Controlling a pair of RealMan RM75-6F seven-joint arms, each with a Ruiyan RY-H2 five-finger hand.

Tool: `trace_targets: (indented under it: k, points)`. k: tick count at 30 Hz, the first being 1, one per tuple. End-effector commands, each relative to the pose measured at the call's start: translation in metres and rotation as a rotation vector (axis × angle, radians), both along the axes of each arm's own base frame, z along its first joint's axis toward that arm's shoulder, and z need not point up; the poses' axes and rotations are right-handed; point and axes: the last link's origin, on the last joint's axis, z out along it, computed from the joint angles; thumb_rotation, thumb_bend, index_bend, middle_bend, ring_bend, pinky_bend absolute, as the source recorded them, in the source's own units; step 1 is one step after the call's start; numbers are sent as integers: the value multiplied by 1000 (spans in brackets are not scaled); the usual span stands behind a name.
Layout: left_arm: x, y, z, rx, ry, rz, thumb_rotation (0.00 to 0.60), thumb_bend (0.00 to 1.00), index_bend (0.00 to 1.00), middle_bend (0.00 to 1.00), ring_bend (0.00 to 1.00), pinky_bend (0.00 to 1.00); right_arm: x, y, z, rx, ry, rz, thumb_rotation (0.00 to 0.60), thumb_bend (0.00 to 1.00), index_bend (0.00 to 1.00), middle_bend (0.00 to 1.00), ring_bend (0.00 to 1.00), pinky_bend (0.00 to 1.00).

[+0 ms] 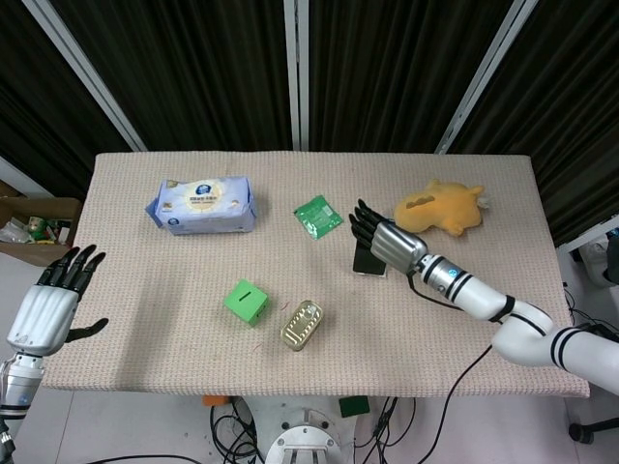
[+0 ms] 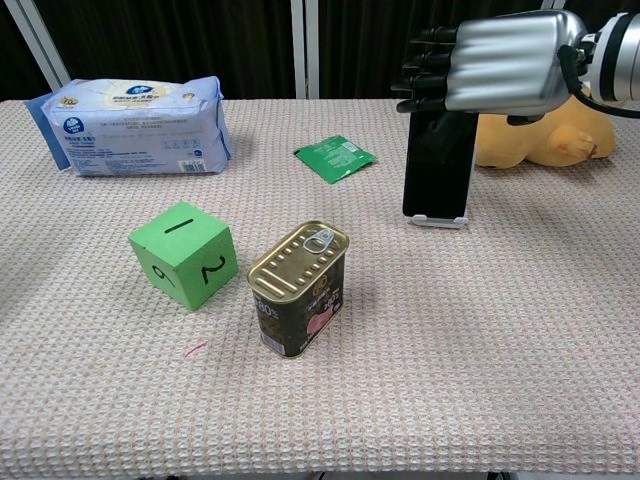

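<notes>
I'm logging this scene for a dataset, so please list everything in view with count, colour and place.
wet wipes pack: one, white and blue, far left of the table
sachet: one, green, far centre
plush toy: one, yellow, far right
phone: one, black, upright on a white stand, under the right hand
cube: one, green, near centre-left
tin can: one, gold-topped, beside the cube
cardboard box: one, brown, off the table's left edge
table: one, beige cloth
left hand: fingers spread, off the table's left edge
right hand: silver, at the phone's top

left robot hand (image 1: 46, 307) spread; right robot hand (image 1: 385, 241) outstretched
</notes>
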Motion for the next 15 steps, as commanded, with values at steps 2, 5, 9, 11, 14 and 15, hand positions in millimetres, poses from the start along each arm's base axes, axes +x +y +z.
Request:
trace_targets:
  k: [2, 5, 9, 11, 14, 15]
  points:
    - [0, 0, 0, 0, 0, 1, 561, 85, 55, 18, 2, 172, 1, 0, -2, 5, -13, -17, 600, 236, 148, 91, 1, 0]
    - [0, 0, -1, -10, -3, 4, 564, 85, 55, 18, 2, 172, 2, 0, -4, 4, -20, -18, 600, 254, 193, 129, 28, 0]
    - [0, 1, -2, -20, -9, 3, 559, 86, 55, 18, 2, 172, 2, 0, -6, 6, -29, -5, 600, 281, 278, 185, 92, 0]
    - [0, 2, -2, -20, -9, 3, 555, 86, 55, 18, 2, 173, 3, 0, -6, 8, -36, 1, 600, 298, 318, 215, 121, 3]
    - [-1, 2, -1, -18, -8, 3, 557, 86, 55, 18, 2, 173, 5, 0, -6, 9, -45, 11, 600, 321, 376, 252, 156, 27]
    - [-1, 2, -1, -17, -8, 4, 560, 86, 55, 18, 2, 173, 5, 0, -6, 9, -46, 12, 600, 327, 393, 263, 168, 37]
